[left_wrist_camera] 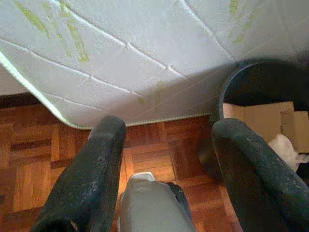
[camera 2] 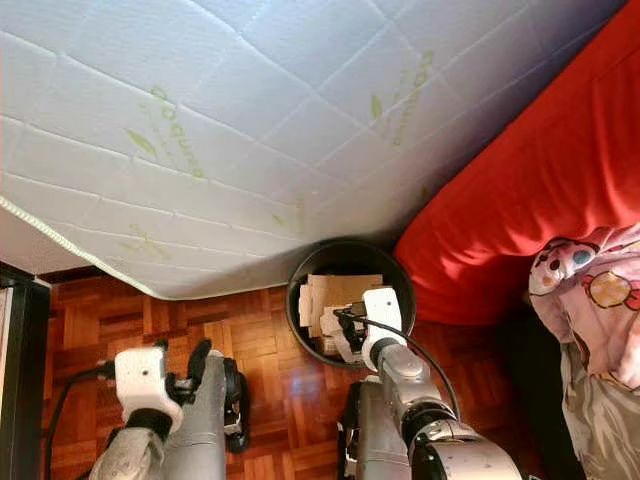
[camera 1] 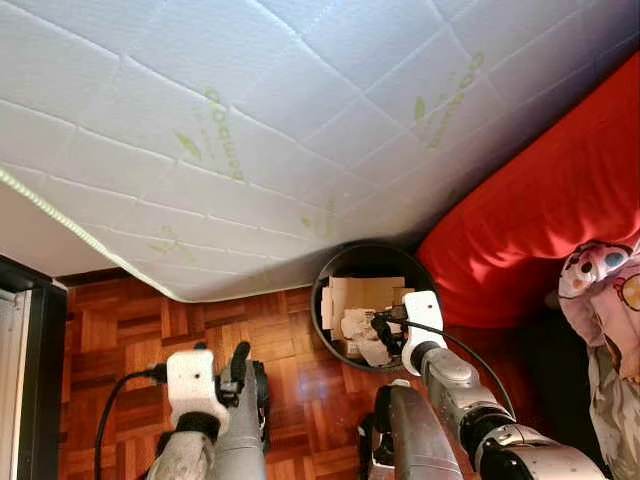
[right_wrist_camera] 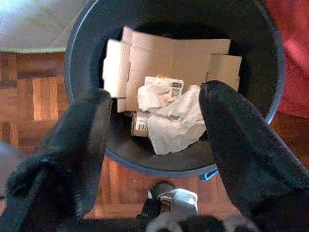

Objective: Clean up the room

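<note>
A round black bin (camera 1: 317, 300) stands on the parquet floor beside the mattress corner. It holds flattened cardboard (right_wrist_camera: 169, 58) and crumpled white paper (right_wrist_camera: 174, 121). My right gripper (camera 1: 384, 326) hovers over the bin's contents, open, with nothing between its fingers (right_wrist_camera: 82, 130). My left gripper (camera 1: 245, 365) hangs open over the floor to the left of the bin. In the left wrist view the left gripper (left_wrist_camera: 169, 125) has bare parquet between its fingers, and the bin's edge (left_wrist_camera: 224, 92) lies past one of them.
A white quilted mattress (camera 1: 250, 130) leans upright against the wall behind the bin. Red bedding (camera 1: 560, 210) lies to the right, with a patterned pink cloth (camera 1: 605, 290) on it. Dark furniture (camera 1: 35, 370) stands at the left edge. Parquet floor (camera 1: 130, 330) lies between.
</note>
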